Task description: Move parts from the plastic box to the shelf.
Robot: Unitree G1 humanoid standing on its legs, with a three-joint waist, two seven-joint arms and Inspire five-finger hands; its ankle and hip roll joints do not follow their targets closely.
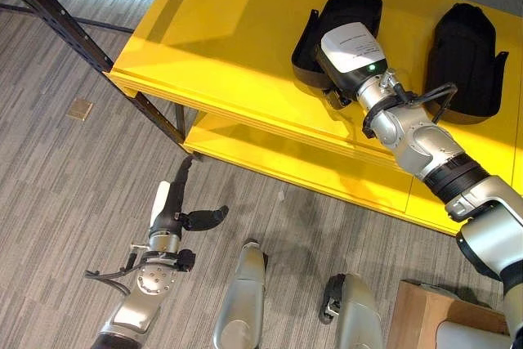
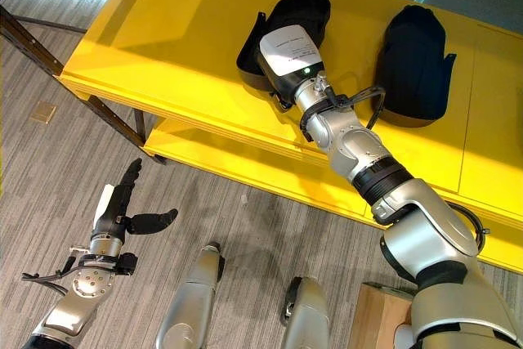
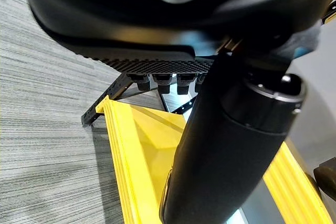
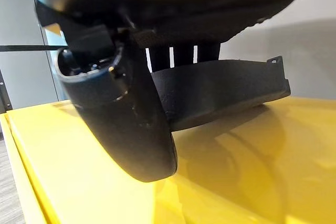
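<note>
Two black parts lie on the top board of the yellow shelf, well apart from each other. The first part sits nearer the middle of the board, and the second part lies further toward the robot's right. Each is a dark, matte moulded shell with a rounded end and a thin raised lip along its edge; in the right wrist view the first part rests tilted on the yellow surface, its near end lifted off it.

The shelf is bright yellow, with a raised border round the top board and a lower yellow board beneath it, carried on a dark perforated metal frame. It stands on a grey striped carpet floor, on which a small tan square lies near the frame. A corner of a wooden box shows low at the robot's right.

The right hand reaches over the shelf and lies on the first part; the fingers are hidden under the hand's bulk, so whether they close on the part cannot be told. The left hand hangs low over the carpet in front of the shelf, fingers straight and thumb held out sideways, holding nothing.
</note>
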